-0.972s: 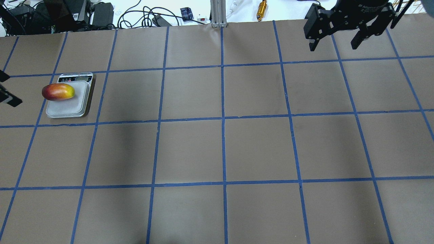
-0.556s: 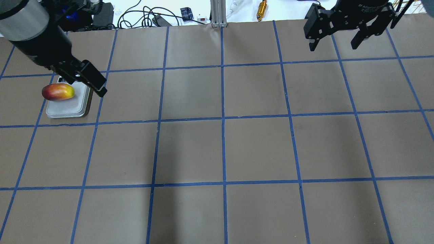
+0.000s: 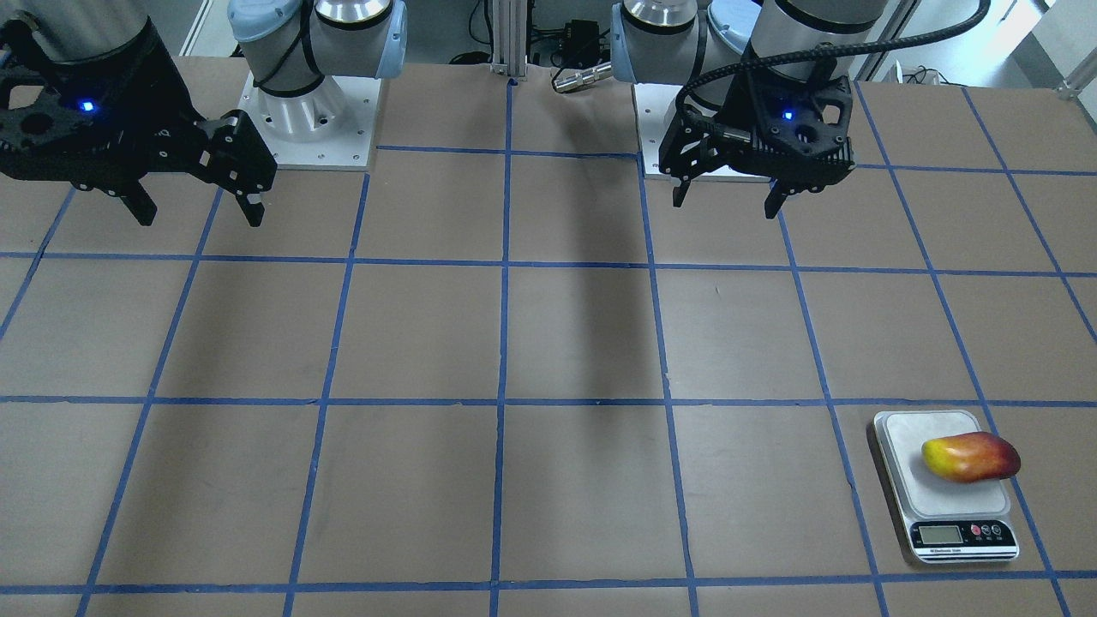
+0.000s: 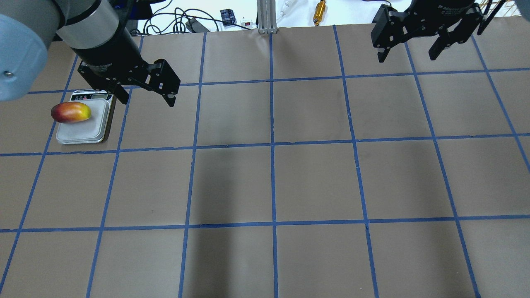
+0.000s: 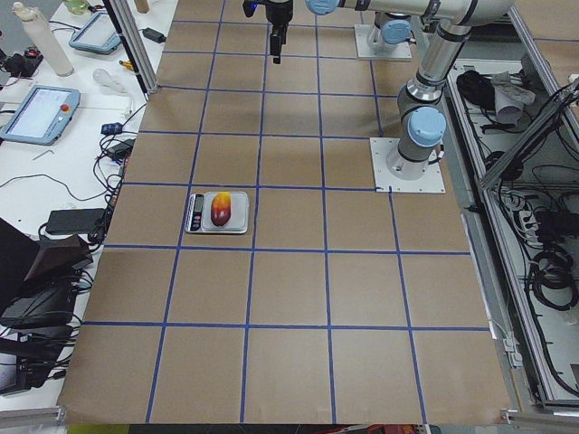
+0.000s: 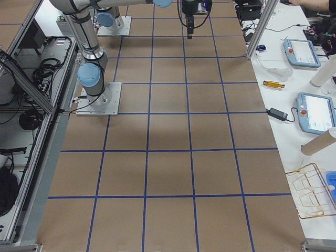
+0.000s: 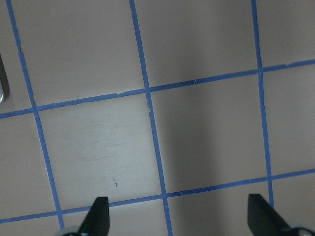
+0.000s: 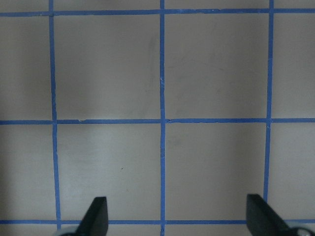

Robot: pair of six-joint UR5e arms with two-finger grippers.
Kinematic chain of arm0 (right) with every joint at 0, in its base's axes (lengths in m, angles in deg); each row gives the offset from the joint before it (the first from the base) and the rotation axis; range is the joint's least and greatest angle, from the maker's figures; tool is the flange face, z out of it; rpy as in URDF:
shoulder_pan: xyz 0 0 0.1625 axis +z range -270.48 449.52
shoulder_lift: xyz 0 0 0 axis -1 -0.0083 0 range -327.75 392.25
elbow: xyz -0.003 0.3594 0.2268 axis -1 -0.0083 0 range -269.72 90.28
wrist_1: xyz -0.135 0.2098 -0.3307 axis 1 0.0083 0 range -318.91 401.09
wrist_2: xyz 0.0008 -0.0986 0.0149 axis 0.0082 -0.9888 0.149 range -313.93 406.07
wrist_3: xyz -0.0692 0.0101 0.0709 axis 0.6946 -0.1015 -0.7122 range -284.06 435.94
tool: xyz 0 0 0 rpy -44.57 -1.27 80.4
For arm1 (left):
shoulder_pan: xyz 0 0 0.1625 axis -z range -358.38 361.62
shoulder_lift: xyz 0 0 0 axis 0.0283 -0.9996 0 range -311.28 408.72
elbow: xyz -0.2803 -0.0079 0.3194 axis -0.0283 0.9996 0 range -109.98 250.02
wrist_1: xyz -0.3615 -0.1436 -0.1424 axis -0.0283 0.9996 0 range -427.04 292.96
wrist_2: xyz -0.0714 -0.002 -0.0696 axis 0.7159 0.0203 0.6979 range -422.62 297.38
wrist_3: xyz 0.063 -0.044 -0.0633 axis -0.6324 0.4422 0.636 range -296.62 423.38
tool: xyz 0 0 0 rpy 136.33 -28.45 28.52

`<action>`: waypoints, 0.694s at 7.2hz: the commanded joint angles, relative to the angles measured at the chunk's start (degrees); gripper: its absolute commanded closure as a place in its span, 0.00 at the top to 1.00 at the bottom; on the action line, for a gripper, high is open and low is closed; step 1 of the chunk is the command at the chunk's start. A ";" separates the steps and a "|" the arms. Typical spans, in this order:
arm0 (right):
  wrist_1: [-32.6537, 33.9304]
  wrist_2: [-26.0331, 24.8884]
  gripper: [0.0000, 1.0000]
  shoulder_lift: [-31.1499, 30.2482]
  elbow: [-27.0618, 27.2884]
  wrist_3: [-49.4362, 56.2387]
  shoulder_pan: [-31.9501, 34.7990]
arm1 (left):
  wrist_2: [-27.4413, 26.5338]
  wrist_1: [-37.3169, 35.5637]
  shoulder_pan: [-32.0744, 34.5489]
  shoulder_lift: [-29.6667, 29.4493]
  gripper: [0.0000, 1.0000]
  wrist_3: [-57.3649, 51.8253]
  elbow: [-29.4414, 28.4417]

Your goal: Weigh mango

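The mango, red at one end and yellow at the other, lies on the white plate of a small digital scale at the table's left. It also shows in the front view and the left side view. My left gripper is open and empty. It hangs above the table to the right of the scale, apart from the mango. Its wrist view shows bare table between its fingertips. My right gripper is open and empty, high at the far right.
The table is brown paper with a blue tape grid. The scale's display faces the operators' side. Cables, a gold tool and boxes lie beyond the table's far edge. A metal post stands at the far middle.
My left arm has swung in from the left edge, passed over the scale and moved right. The mango, the scale and my right arm have not moved.
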 commanded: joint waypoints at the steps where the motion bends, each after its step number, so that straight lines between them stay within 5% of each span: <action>1: 0.00 0.00 1.00 0.00 0.00 0.00 0.00 | -0.97 -1.30 0.28 -0.33 1.00 2.85 -0.27; 5: 0.00 -0.09 1.00 0.00 0.00 0.00 0.00 | -0.97 -1.30 0.19 -0.16 1.00 2.42 -0.36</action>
